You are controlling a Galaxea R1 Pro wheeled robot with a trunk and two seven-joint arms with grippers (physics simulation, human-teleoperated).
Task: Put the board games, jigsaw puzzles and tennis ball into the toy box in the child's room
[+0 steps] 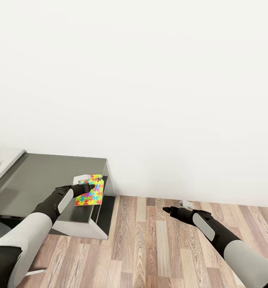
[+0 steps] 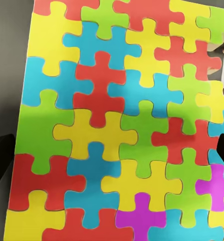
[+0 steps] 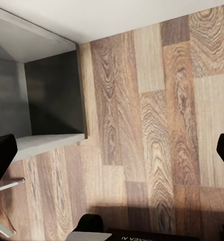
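Your left gripper (image 1: 94, 185) is open above a thin square jigsaw puzzle board of red, yellow, blue and green patches (image 1: 89, 193), lying at the right end of a low dark grey desk with a white end panel (image 1: 33, 180); the left wrist view shows its interlocking pieces (image 2: 117, 130) close up. Your right gripper (image 1: 166, 209) hangs over the wood-plank floor (image 1: 150, 248), fingers (image 3: 1, 160) spread wide, holding nothing. A plain white wall (image 1: 150, 80) stands behind.
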